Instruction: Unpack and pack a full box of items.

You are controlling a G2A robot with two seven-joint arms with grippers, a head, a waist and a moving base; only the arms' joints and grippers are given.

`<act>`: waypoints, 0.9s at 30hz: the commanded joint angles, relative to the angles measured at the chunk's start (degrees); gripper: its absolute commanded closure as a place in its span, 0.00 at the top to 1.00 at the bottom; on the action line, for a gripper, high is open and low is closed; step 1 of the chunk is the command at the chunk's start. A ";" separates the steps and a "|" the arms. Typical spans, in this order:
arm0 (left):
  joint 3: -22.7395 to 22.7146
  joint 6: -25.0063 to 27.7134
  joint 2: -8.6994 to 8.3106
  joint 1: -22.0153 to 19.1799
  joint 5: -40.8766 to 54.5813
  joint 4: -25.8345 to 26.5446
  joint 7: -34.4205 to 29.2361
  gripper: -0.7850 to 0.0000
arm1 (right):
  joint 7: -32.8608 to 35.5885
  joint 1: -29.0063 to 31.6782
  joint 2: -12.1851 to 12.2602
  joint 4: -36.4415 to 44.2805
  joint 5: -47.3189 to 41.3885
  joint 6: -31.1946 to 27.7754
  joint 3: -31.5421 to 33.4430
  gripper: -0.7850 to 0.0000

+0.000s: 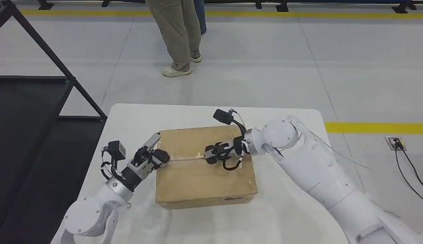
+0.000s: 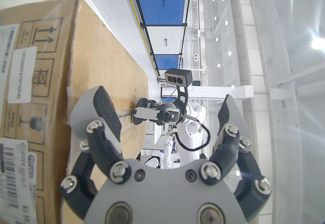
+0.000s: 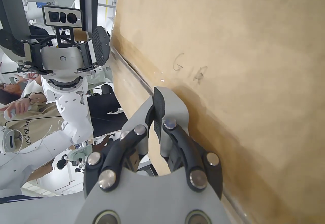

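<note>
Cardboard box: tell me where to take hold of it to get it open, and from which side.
Likely a top flap's edge at the taped centre seam, coming from above at the cardboard box end by the open left claw. The box lies flat and shut, seemingly too wide to span, so the seam offers the only lip.
</note>
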State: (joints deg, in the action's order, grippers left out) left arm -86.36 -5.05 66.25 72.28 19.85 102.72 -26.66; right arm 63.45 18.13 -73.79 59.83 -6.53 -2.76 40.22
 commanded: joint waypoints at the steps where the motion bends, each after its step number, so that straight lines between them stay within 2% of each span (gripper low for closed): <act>1: 0.11 -0.16 -0.01 -0.26 -0.14 -0.13 -0.15 1.00 | 0.18 1.87 1.31 2.52 1.39 1.05 2.33 0.00; 8: 0.53 -0.46 -0.02 -0.86 -0.56 -0.34 -0.27 1.00 | 1.21 8.98 5.53 11.27 5.23 5.01 11.14 0.00; 14: 0.72 -0.54 -0.03 -0.93 -0.64 -0.43 -0.27 1.00 | 2.14 14.52 8.21 16.99 7.32 7.03 18.05 0.00; 27: 1.07 -0.92 -0.06 -0.72 -1.18 0.10 0.00 1.00 | 3.07 22.24 11.48 20.97 6.94 7.71 28.63 0.00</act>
State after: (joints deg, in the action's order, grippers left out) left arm -85.30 -5.95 66.20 71.55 18.72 102.78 -26.66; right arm 66.53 40.10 -62.44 80.91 0.49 4.93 68.44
